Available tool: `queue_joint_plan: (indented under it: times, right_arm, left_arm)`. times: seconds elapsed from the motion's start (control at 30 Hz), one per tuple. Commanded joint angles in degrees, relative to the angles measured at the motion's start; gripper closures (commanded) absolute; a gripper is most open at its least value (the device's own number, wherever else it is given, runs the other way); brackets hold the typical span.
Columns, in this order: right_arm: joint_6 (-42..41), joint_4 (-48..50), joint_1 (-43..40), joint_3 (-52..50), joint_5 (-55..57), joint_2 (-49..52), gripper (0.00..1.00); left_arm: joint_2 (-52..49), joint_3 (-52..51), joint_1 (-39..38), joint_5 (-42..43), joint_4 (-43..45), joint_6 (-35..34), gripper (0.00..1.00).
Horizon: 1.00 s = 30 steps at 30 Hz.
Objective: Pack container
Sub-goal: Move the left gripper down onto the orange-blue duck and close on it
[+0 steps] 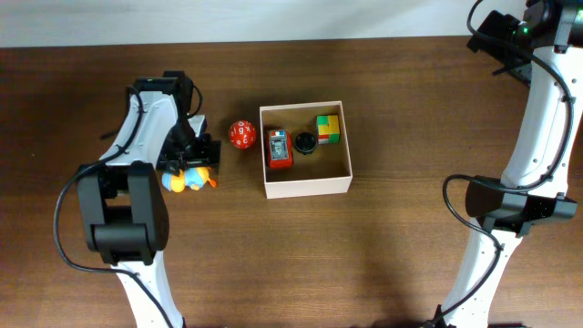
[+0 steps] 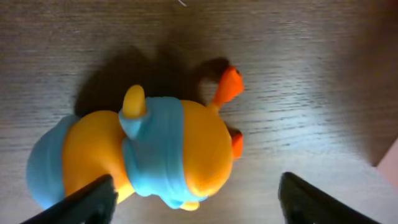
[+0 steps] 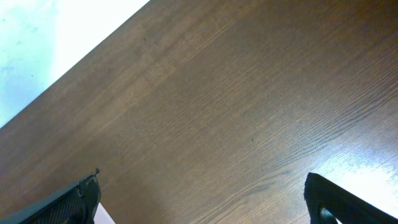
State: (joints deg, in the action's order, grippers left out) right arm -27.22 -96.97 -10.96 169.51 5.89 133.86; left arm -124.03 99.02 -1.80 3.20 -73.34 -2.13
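Left gripper (image 2: 196,190): jaws spread wide, holding nothing. The orange-and-blue toy (image 2: 146,149) lies on the table (image 2: 311,74) just ahead of the fingertips. It sits off-centre in the gap, with its blue end close against one finger (image 2: 93,199). The other finger stands well clear of the toy's orange feet. Whether the near finger touches, you cannot tell.

The toy's long axis runs across the gap, finger to finger, so closing would likely pinch it lengthwise. You may want to re-centre first.

The container (image 1: 307,187) lies to this gripper's right, with the red die (image 1: 240,135) between them. It already holds a red piece (image 1: 279,148), a black round piece (image 1: 304,143) and a coloured block (image 1: 328,128).

Right gripper (image 3: 202,196): jaws spread, empty, over bare wood near the far edge, and the container is well off to its left. Your left arm is much the nearer to both toy and container.
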Motion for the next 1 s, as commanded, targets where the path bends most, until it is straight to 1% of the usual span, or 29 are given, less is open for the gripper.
queue_joint_plan:
  times: [0.0, 0.13, 0.2, 0.33, 0.53, 0.6, 0.7, 0.73, 0.77, 0.87, 0.93, 0.97]
  right_arm:
    - [-0.7, -0.3, -0.3, 1.0, 0.1, -2.1, 0.01]
    - [-0.7, -0.3, -0.3, 1.0, 0.1, -2.2, 0.01]
    - [-0.7, -0.3, -0.3, 1.0, 0.1, -2.1, 0.01]
    - [-0.7, -0.3, -0.3, 1.0, 0.1, -2.2, 0.01]
    - [-0.7, -0.3, -0.3, 1.0, 0.1, -2.1, 0.02]
    - [-0.7, -0.3, -0.3, 1.0, 0.1, -2.1, 0.01]
    - [-0.7, -0.3, -0.3, 1.0, 0.1, -2.2, 0.01]
    - [-0.7, -0.3, -0.3, 1.0, 0.1, -2.1, 0.01]
    - [-0.7, -0.3, -0.3, 1.0, 0.1, -2.1, 0.01]
    - [-0.7, -0.3, -0.3, 1.0, 0.1, -2.1, 0.01]
    - [-0.7, -0.3, -0.3, 1.0, 0.1, -2.2, 0.01]
    - [-0.7, -0.3, -0.3, 1.0, 0.1, -2.1, 0.01]
  left_arm:
    - [-0.7, 0.9, 0.1, -1.0, 0.4, -0.5, 0.21]
    - [-0.7, 0.9, 0.0, -3.2, 0.8, -0.5, 0.21]
    - [-0.7, 0.8, 0.0, -4.0, 1.4, -0.5, 0.24]
    - [-0.8, 0.8, 0.1, -4.6, 3.0, -0.5, 0.36]
    - [-0.9, 0.3, 0.0, -6.1, 6.3, -0.5, 0.36]
    - [-1.0, 0.3, 0.0, -6.1, 6.3, -0.5, 0.45]
    - [-1.1, 0.3, 0.0, -6.0, 6.3, -0.5, 0.69]
    - [-1.1, 0.3, 0.0, -6.0, 6.3, -0.5, 0.75]
    - [-1.2, 0.3, 0.0, -6.0, 6.3, -0.9, 0.77]
    - [-1.5, 0.3, 0.0, -6.0, 6.5, -1.8, 0.78]
    - [-1.7, 0.3, 0.0, -5.8, 6.6, -1.8, 0.84]
    - [-1.7, 0.3, 0.0, -5.8, 6.6, -1.9, 0.89]
